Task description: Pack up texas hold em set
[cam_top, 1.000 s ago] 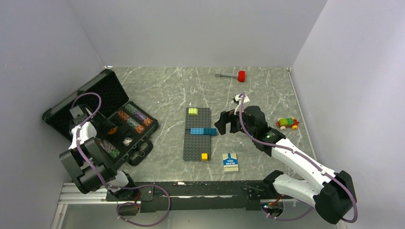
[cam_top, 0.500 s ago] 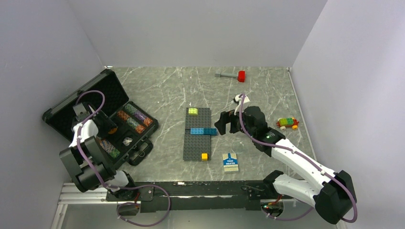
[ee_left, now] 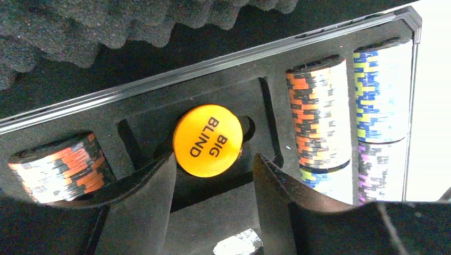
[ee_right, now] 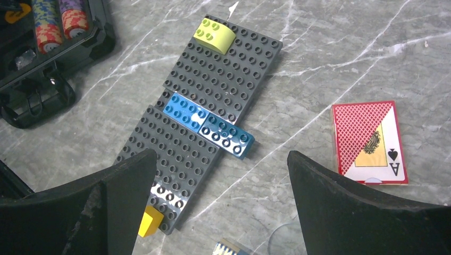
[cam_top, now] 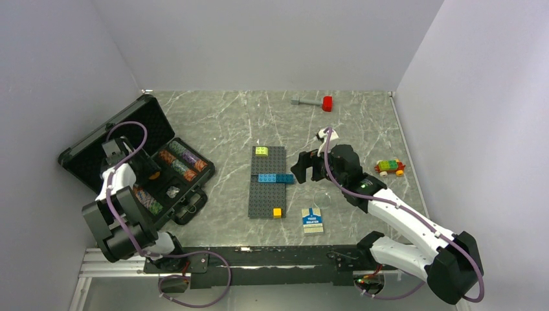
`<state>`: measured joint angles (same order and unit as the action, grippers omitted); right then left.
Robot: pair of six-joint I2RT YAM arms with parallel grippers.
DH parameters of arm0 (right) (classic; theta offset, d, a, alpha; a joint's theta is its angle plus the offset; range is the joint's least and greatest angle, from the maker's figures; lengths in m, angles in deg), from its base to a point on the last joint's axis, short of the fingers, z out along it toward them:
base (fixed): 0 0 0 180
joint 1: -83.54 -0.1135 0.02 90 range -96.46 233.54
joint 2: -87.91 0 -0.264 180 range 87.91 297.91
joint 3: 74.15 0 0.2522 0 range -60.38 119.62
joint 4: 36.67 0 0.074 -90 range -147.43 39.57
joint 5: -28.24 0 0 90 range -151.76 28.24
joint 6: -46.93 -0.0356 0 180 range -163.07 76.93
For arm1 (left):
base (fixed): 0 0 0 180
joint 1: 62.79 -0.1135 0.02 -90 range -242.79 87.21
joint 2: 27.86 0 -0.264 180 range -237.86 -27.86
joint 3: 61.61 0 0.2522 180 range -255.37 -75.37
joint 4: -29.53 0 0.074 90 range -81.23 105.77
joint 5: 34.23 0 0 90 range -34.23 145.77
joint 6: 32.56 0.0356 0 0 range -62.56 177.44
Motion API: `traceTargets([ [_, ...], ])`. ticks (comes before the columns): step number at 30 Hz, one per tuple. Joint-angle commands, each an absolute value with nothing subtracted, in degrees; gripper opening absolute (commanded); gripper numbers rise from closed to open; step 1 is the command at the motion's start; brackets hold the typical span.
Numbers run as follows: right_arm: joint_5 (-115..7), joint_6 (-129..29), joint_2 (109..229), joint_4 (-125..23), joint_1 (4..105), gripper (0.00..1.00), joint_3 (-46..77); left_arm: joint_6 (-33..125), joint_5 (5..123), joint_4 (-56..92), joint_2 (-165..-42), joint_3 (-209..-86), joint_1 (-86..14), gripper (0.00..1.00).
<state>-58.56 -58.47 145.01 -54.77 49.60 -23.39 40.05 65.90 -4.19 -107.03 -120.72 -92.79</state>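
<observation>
Our left arm point(cam_top: 109, 186) and right arm point(cam_top: 401, 220) are white with big black joints. A purple cable point(cam_top: 128, 123) loops along each one. The left gripper point(ee_left: 213, 159) and right gripper point(ee_right: 220, 159) have dark, pointy fingers shaped like wedges.

The top camera sits high behind the arms and looks down on the whole table point(cam_top: 220, 123). The left wrist camera is very close to the case point(ee_left: 223, 87), facing the orange button point(ee_left: 208, 140). The right wrist camera looks down from higher up on the baseplate point(ee_right: 213, 90). The case also shows at its upper left, with perhaps the same chip stacks point(ee_right: 50, 26).
</observation>
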Motion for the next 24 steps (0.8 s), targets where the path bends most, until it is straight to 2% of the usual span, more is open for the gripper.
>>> traceTargets([
  [1, -59.3, -57.8, 143.9, -51.8, 49.8, 0.98, -23.4, 40.6, 71.9, 1.4, -108.4, -121.5, -91.2, 0.58],
  [7, -59.4, -57.7, 143.8, -51.9, 49.8, 0.98, -23.3, 40.3, 69.0, -1.2, -109.6, -122.5, -91.2, 0.58],
  [15, -59.4, -57.7, 144.0, -51.9, 49.8, 0.98, -23.3, 40.5, 59.1, -3.4, -104.5, -122.0, -90.3, 0.64],
  [24, -59.4, -57.7, 144.1, -52.0, 49.8, 0.98, -23.1, 40.4, 50.2, -5.2, -99.9, -121.5, -87.3, 0.65],
])
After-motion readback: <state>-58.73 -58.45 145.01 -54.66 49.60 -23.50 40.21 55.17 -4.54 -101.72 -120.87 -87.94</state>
